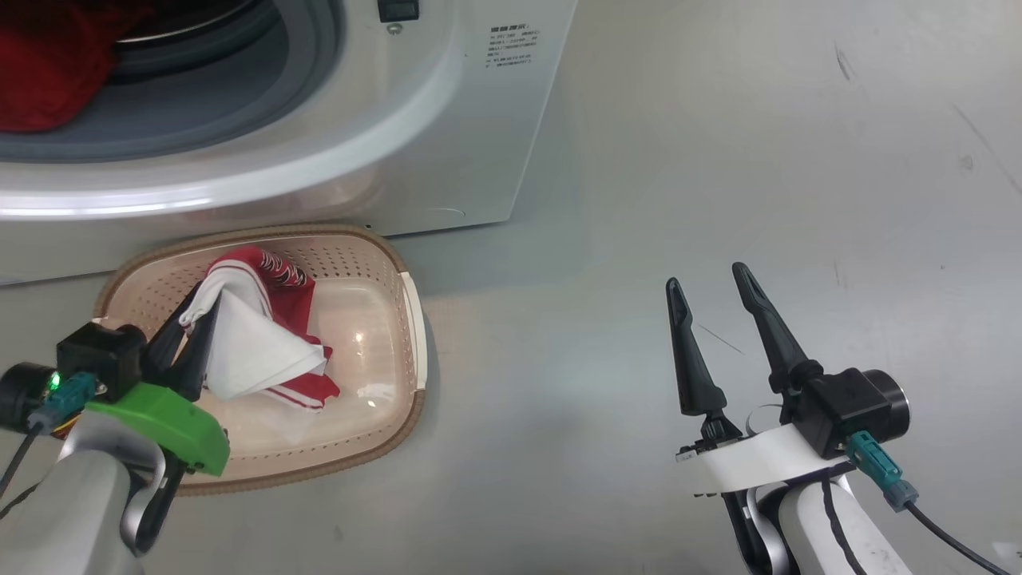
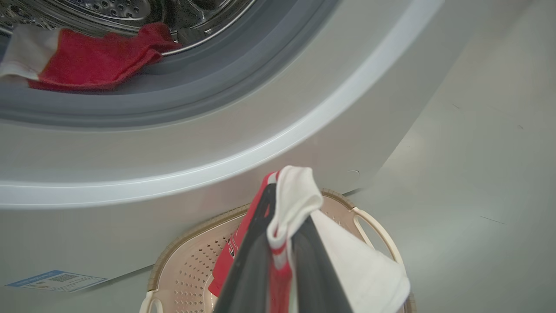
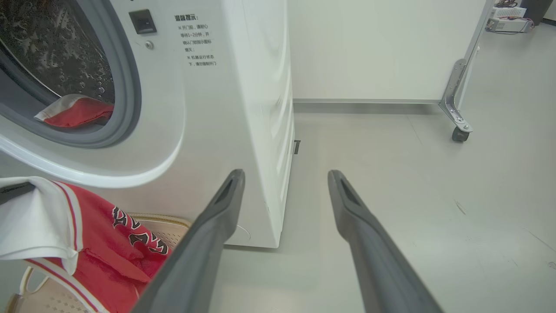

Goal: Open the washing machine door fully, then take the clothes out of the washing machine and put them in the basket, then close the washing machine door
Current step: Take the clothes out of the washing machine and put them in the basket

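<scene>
Left gripper (image 1: 200,307) holds a jersey over the basket (image 1: 399,263) — release step in hand

The left gripper's fingers are pinched narrow on a fold of the red-and-white jersey (image 1: 255,351). Its lower part already lies in the cream basket, which sits on the floor just in front of the washing machine (image 1: 447,144). The right gripper (image 1: 706,275) idles well apart over bare floor (image 1: 718,160), jaws wide and holding nothing. Another red garment (image 1: 48,72) lies at the drum mouth, so unloading looks only part done. To do the drop well, the gripper should probably sink until the bulk of the cloth is inside the rim, open fully, then lift straight up — the collar fold draped over one finger could snag and drag the jersey back out
</scene>
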